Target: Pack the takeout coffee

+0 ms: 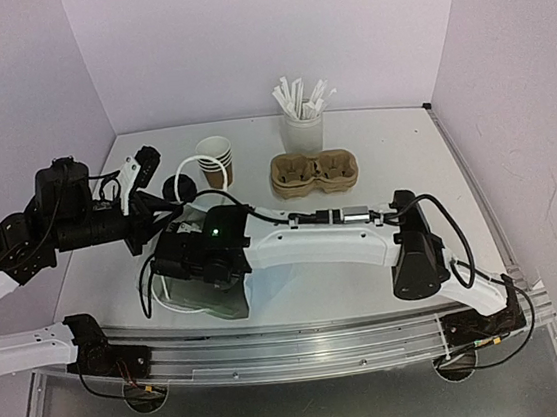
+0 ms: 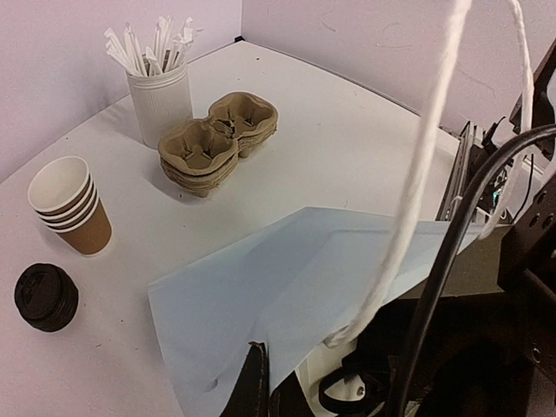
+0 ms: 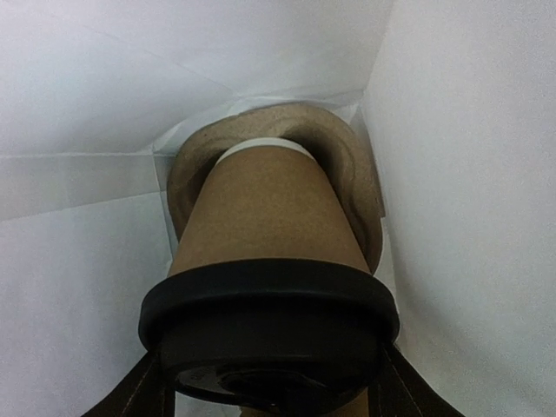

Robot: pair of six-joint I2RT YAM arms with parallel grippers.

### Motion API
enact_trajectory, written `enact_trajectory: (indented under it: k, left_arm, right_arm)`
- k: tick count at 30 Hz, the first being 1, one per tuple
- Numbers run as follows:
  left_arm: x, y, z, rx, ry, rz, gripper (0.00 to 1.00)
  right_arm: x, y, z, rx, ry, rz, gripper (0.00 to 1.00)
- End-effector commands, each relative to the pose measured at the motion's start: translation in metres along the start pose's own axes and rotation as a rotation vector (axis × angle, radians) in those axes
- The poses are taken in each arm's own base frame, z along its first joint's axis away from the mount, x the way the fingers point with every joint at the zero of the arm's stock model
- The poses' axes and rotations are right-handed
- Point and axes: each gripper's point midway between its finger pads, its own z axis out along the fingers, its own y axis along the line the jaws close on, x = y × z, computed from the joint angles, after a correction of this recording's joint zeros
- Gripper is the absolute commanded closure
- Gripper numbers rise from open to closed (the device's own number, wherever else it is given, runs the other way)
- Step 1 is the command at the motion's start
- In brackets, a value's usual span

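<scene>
- Right now you are in the loading step: the paper bag point(image 2: 287, 287) sits on the table between the two arms, and your right arm reaches into its mouth
- Your left gripper point(image 2: 257, 375) is clenched on what looks like the bag's edge and holds the mouth up, with the rope handle point(image 2: 417, 174) looping loose beside it
- Deep inside the bag lies a pulp carrier point(image 3: 347, 174); the cup's base sits at one of its wells, though the wrist view cannot show how far in
- Your right gripper point(image 3: 269, 391) grasps the lidded cup point(image 3: 269, 217) at its black lid point(image 3: 269, 304), one finger on either side
- Next, I judge, you press the cup along its own axis until it seats, then release and back straight out so the fingers neither drag it nor snag the paper
- Keep the left grip firm meanwhile
- Outside, the spare cups point(image 1: 216, 160) and spare lids point(image 1: 180, 189) wait at the far left, so more packing probably remains
</scene>
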Motion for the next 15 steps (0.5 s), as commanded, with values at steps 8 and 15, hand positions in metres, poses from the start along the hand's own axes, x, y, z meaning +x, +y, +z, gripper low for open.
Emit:
enact_trajectory:
  k: [8,15]
  left_arm:
    - [-0.018,-0.022,-0.009,0.123,-0.048,-0.108,1.0]
    - [-0.018,-0.026,-0.01,0.146,-0.048,-0.121,1.0]
  right_arm:
    - [0.031,-0.031,0.041,0.045,0.169,0.159,0.67]
    - [0.068,-0.033,0.073,0.084,0.3,0.19,0.69]
